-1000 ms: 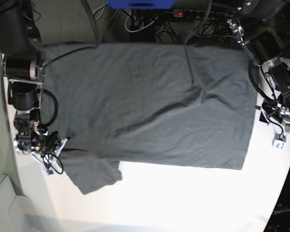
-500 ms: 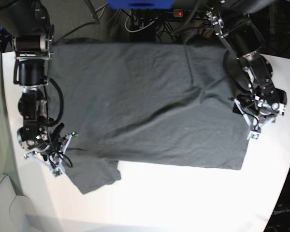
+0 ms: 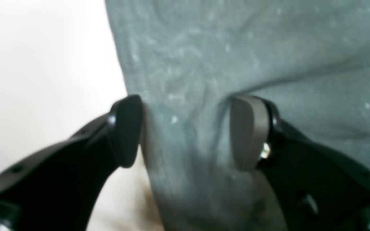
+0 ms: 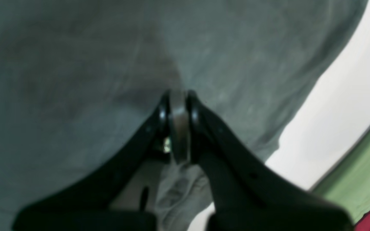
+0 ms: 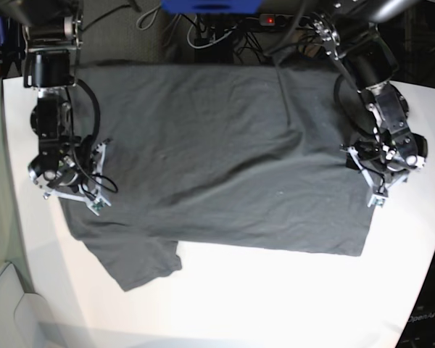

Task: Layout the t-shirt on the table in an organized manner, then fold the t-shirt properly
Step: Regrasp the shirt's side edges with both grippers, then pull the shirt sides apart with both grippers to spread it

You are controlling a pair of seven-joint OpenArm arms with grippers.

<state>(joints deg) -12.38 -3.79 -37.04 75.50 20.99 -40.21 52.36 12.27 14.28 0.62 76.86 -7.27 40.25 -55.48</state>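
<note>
We see the t-shirt (image 5: pixel 225 152) spread flat across the far half of the table (image 5: pixel 275 297), its hem edge on the right of the base view and one short sleeve trailing toward the near left corner, with bare white tabletop in front of it. Our left gripper (image 5: pixel 380 190) sits at the hem side, on the right of the base view, and its wrist camera shows the jaws standing well apart and straddling the very edge of the cloth: one fingertip (image 3: pixel 125 130) is over the white tabletop just beside the hem, the other pad (image 3: pixel 247 134) is over the fabric, and a ridge of grey cloth rises between them without being pinched. Our right gripper (image 5: pixel 94 199) is at the opposite side, on the left of the base view, near the sleeve and shoulder. Its wrist camera shows the two fingers (image 4: pixel 191 112) drawn fully together with only a thin sliver between the pads; the shirt (image 4: pixel 75 80) fills the picture beyond the tips and a crumpled bit of cloth shows below them, but we cannot tell whether any fabric is caught in that closed grip.
</note>
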